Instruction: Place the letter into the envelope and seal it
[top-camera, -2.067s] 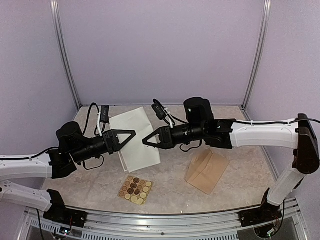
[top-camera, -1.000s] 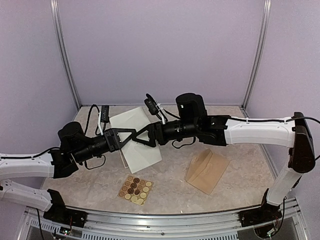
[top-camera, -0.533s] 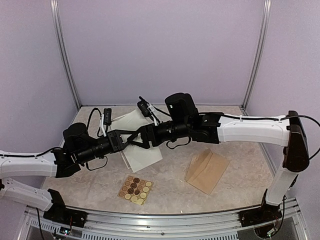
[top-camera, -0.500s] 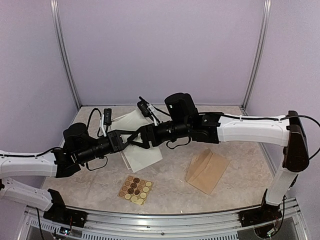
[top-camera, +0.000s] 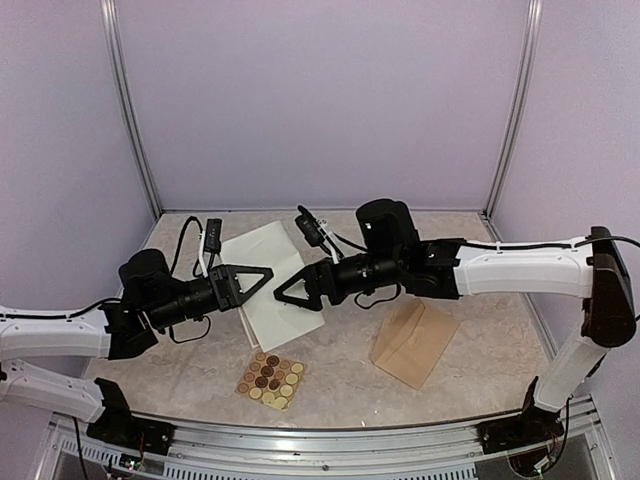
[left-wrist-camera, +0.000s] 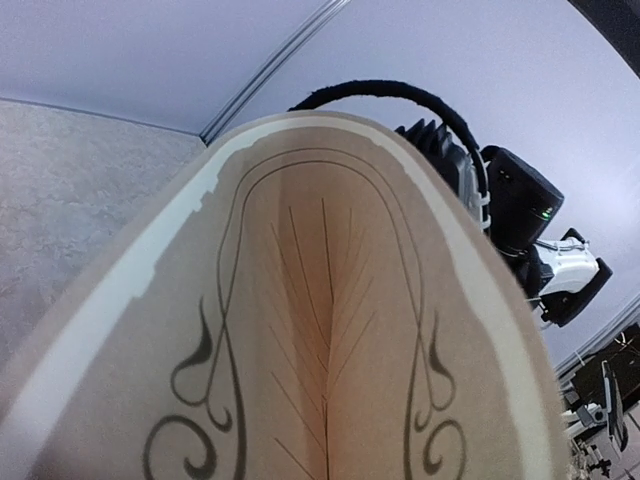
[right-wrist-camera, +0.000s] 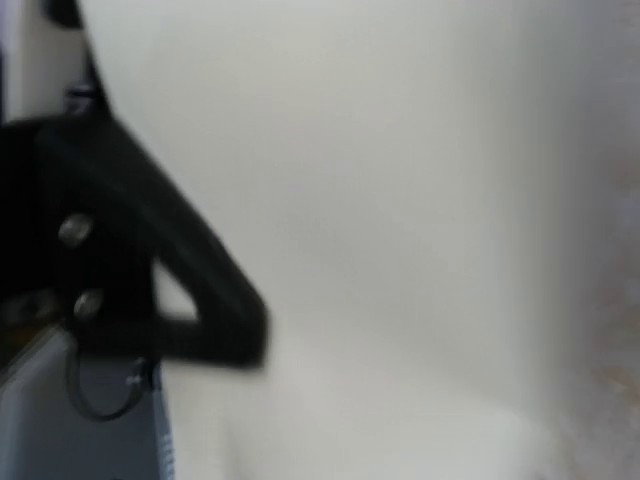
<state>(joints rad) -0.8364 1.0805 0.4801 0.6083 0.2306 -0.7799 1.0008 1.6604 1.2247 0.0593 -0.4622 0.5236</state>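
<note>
The left gripper (top-camera: 266, 272) is pinched shut on the letter (top-camera: 263, 246) toward the tabletop's (top-camera: 490, 325) rear left. Overhead shows its white back; the left wrist shows the bordered, ruled face curling. The right gripper (top-camera: 278, 296) hangs above it, its jaws open. A sticker sheet (top-camera: 271, 378) lies at the front, the envelope (top-camera: 413, 342) front right.

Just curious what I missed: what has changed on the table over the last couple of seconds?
The right gripper reached left over the letter, met the left gripper, then drew back right, open. The left gripper closed, apparently on the letter. The envelope and sticker sheet stayed put.
</note>
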